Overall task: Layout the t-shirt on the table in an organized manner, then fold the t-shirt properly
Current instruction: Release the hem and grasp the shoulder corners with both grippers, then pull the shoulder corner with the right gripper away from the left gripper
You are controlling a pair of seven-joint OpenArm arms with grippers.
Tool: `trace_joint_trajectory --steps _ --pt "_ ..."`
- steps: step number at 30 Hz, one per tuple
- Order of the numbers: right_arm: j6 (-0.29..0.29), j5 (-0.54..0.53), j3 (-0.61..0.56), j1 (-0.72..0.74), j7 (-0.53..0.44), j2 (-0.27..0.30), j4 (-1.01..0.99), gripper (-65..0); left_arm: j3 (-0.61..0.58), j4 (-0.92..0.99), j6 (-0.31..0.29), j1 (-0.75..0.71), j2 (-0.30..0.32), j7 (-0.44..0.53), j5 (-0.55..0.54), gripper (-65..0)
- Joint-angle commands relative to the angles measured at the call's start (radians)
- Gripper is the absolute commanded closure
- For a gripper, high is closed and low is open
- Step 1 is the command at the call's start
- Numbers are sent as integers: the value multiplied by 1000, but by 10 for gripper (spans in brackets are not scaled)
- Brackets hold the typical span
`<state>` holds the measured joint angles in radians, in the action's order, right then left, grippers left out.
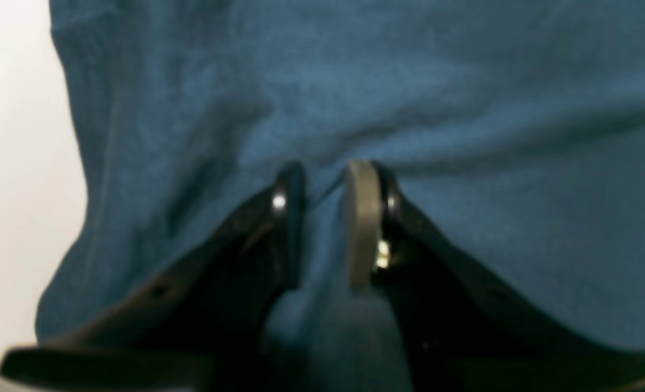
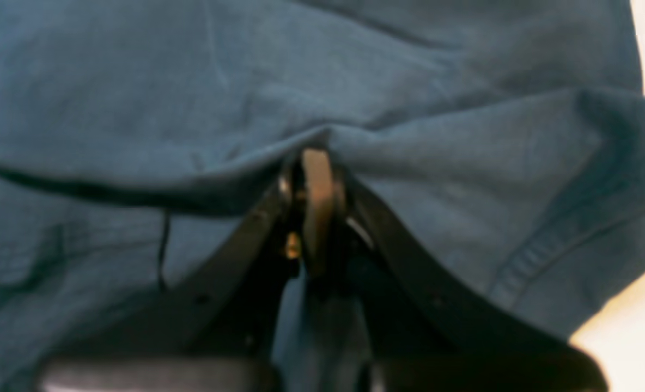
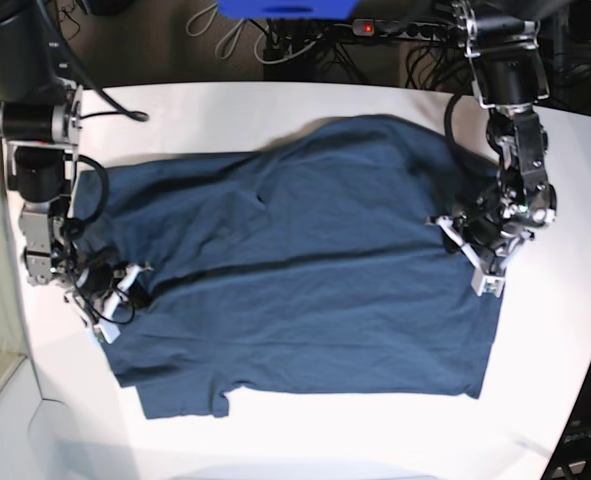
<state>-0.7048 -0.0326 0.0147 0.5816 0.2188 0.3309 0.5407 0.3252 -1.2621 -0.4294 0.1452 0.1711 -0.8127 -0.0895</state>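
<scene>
Plain navy t-shirt (image 3: 305,270); matte white table (image 3: 275,100).

Navy t-shirt (image 3: 305,270) spread, wrinkled, on white table (image 3: 275,105)

From my remote seat: white work surface reaches top of view. Tangle of black and white cables (image 3: 275,45) strewn across it. Blue object (image 3: 285,8) at top centre, cut off by frame, identity unclear. Dark cables beside it. Lower left corner: pale grey panel (image 3: 0,420), slanted edge, can't tell if floor or furniture. Light even, bright, from above; soft shadows only. No walls or windows in my views.
</scene>
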Motion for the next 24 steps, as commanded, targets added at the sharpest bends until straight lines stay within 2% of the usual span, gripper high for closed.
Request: trace_joint_trajectory --steps 1,5,7,10,12,13,17,19,21,24 --pt "7 3 4 42 4 18 9 0 1 -32 4 17 -6 2 3 -138" --pt "7 -2 4 64 95 47 52 0 5 -109 4 8 -25 -23 3 -138" --pt "7 -3 4 47 163 53 135 -36 5 -143 4 8 -26 -38 3 -138" --pt "7 -3 26 -59 265 56 348 -107 4 -192 4 -5 -26 -72 3 -139" --pt "7 -3 86 -174 339 49 569 -149 7 -224 4 -14 -26 -87 3 -139" --pt "7 -3 107 -222 365 40 666 -169 7 -242 4 -15 -26 -89 3 -139" --pt "7 3 136 -363 454 -62 948 -237 7 -299 4 -60 -17 -87 3 -140" --pt "7 3 120 -400 472 -106 990 -270 7 -302 4 -69 -15 -87 4 -158" --pt "7 4 110 -407 469 -141 979 -285 7 -301 4 -75 -15 -87 12 -215" --pt "7 4 109 -401 468 -155 921 -284 9 -299 4 -89 -3 -84 12 -279"
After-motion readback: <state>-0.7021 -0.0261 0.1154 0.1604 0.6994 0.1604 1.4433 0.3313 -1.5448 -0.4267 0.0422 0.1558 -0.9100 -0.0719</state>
